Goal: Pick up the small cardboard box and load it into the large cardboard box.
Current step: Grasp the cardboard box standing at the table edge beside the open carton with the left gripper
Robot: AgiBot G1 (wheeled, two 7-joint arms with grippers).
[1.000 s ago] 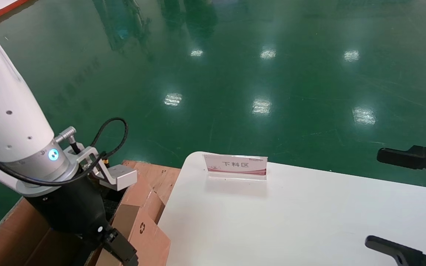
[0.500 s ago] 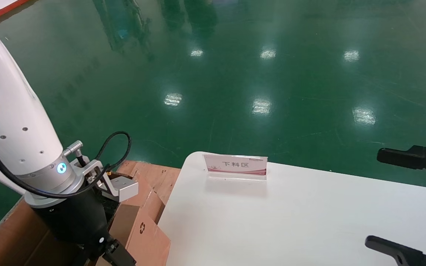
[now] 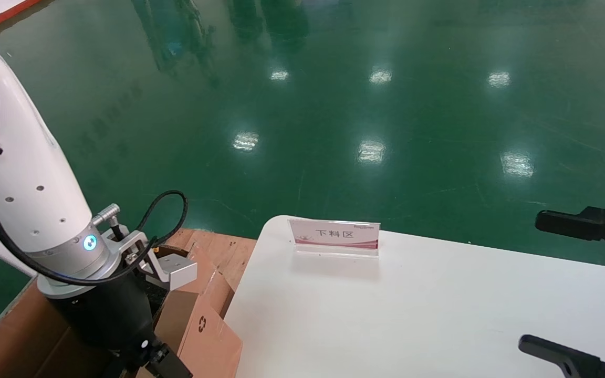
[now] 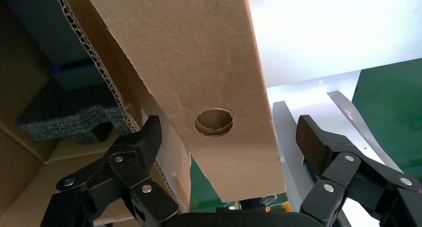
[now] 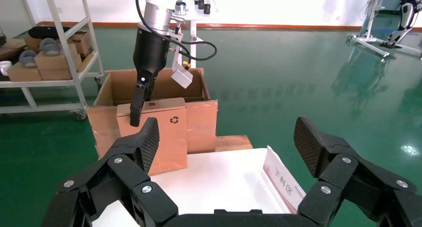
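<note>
Green glossy floor beyond white worktop (image 3: 439, 315); large cardboard box (image 5: 112, 90) stood off worktop's left edge; small cardboard box (image 5: 166, 137) seen upright at carton's near wall, beside worktop's left corner; left gripper (image 4: 226, 137) fingers spread wide around its narrow holed side, not pressed; loading step judged underway; next, box to be lowered inside carton; right gripper (image 5: 226, 145) parked open over worktop's right edge.

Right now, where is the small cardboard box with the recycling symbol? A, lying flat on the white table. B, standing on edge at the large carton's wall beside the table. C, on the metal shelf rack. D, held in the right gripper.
B: the small cardboard box stands on edge against the large cardboard box, with the open left gripper straddling its top.
</note>
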